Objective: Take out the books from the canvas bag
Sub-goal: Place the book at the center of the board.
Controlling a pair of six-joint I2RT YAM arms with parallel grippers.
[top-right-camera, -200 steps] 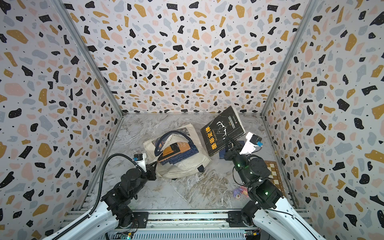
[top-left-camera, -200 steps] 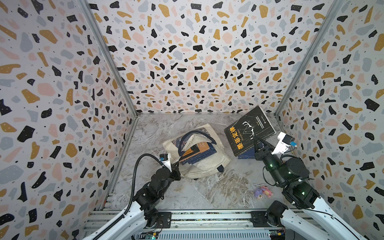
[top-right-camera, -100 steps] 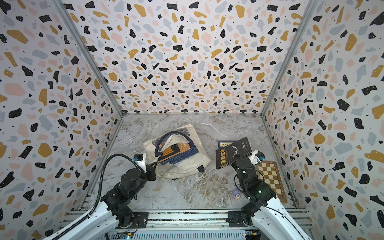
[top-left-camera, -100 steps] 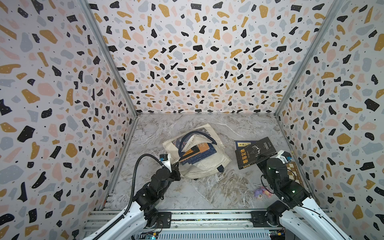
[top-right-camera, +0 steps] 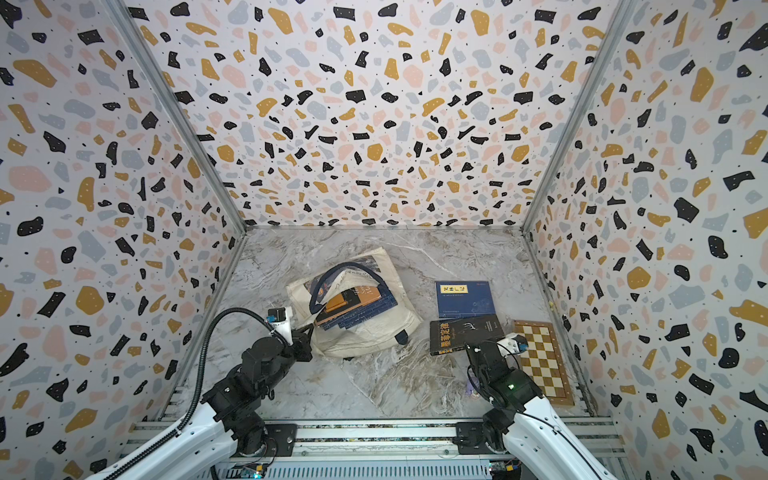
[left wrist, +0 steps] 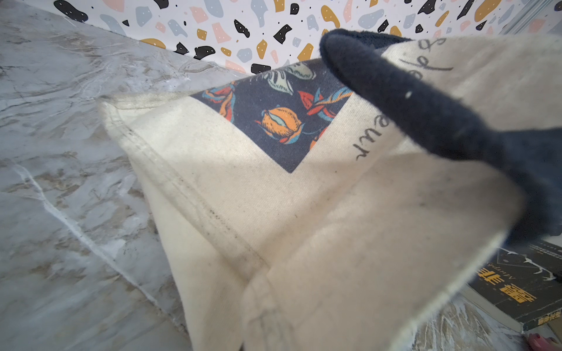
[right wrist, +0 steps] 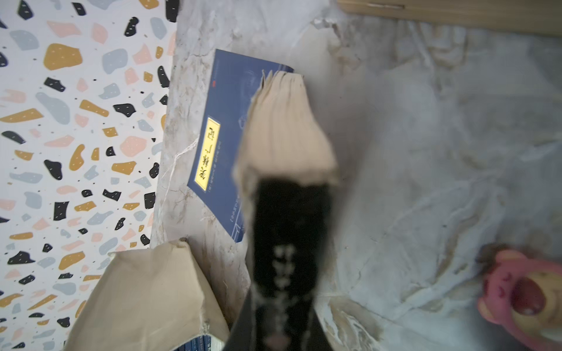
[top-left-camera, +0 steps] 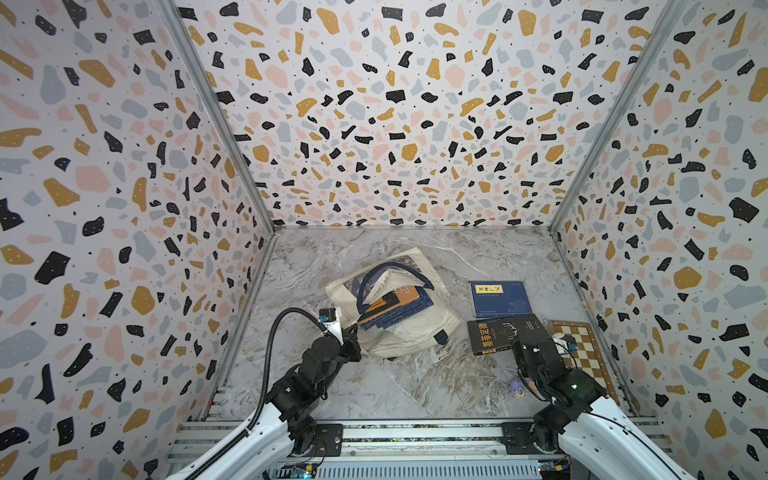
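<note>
The right gripper (top-left-camera: pixel 521 347), clamped on the near edge of the black book (top-left-camera: pixel 503 332), should open only once it lies flat on the desk (top-left-camera: pixel 415 386), short of the navy book (top-left-camera: pixel 498 297) beyond, while the left gripper (top-left-camera: pixel 353 332), pinched shut on the canvas bag (top-left-camera: pixel 419 332), steadies the books (top-left-camera: pixel 395 309) just ahead.

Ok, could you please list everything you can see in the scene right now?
bag: one, cream with navy handles, mid-table, lying open
books in bag: a stack, count unclear, navy plus one brown-orange, sticking out of the bag's mouth
navy book: one, navy with yellow label, flat on the table to the right of the bag
black book: one, black with yellow title, just nearer than the navy book
board: one, brown-and-cream checkered, by the right wall
toy: one, pink, small, near the right arm
table: one, grey marble
walls: three, terrazzo pattern
left gripper: shut on the bag's near edge
right gripper: shut on the black book
</note>
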